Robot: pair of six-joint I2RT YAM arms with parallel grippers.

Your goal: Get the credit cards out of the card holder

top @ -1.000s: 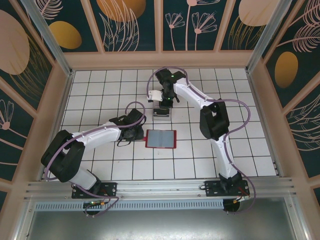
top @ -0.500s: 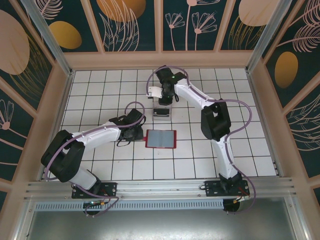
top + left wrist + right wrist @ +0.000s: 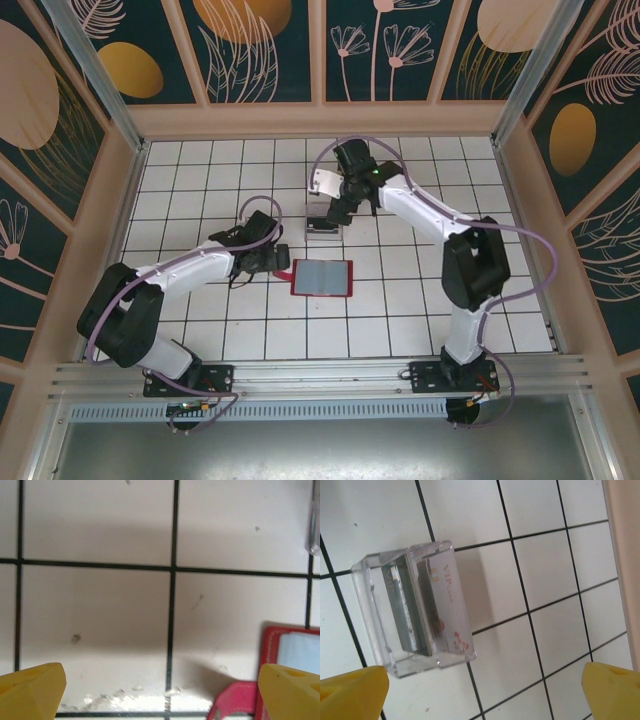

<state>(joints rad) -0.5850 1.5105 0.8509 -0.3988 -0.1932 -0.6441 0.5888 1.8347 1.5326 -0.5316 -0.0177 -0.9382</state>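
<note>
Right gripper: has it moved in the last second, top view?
Yes. The right gripper has shifted to the right in the top view, from straight beyond the tray to off its far right corner; the tray stayed put.

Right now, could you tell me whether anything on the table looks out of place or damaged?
Nothing stands out. The red folding wallet lies open and flat; the thin pale and dark cards stand on edge inside the clear plastic tray, nothing spilled.
</note>
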